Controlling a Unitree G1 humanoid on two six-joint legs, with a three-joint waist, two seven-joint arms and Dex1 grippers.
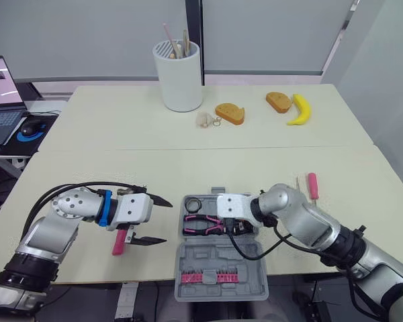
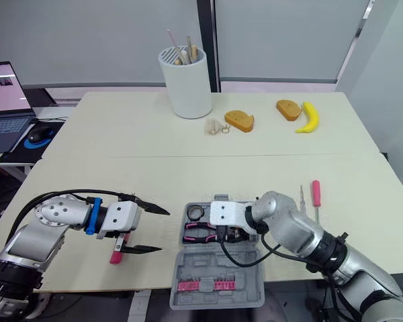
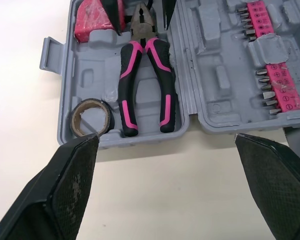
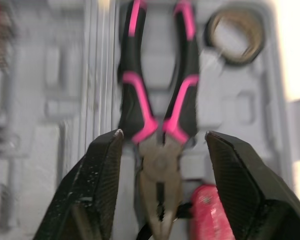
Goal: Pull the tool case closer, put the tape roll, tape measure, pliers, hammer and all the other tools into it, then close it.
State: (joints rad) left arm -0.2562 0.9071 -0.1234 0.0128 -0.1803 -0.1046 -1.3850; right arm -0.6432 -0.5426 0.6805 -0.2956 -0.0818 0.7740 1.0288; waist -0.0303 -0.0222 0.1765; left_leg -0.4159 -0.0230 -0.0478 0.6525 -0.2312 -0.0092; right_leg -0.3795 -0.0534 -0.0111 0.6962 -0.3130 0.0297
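The grey tool case (image 1: 250, 251) lies open at the table's front edge, lid toward me with pink bit strips. In its tray lie the pink-and-black pliers (image 1: 201, 225), the tape roll (image 1: 192, 203) and a red tape measure (image 3: 92, 22). My right gripper (image 4: 163, 134) hovers open right over the pliers' head, holding nothing. To the left of the case my left gripper (image 1: 166, 221) is open and empty, pointing at it. A pink-handled hammer (image 1: 119, 243) lies on the table under the left gripper. A pink screwdriver (image 1: 312, 185) lies right of the case beside a thin pale tool (image 1: 297, 182).
On the far table stand a white pot of sticks (image 1: 178, 75), a small trinket (image 1: 205, 119), two bread pieces (image 1: 230, 113) (image 1: 279, 101) and a banana (image 1: 299, 109). A laptop (image 1: 1, 90) and mouse (image 1: 32, 126) sit on a desk at far left.
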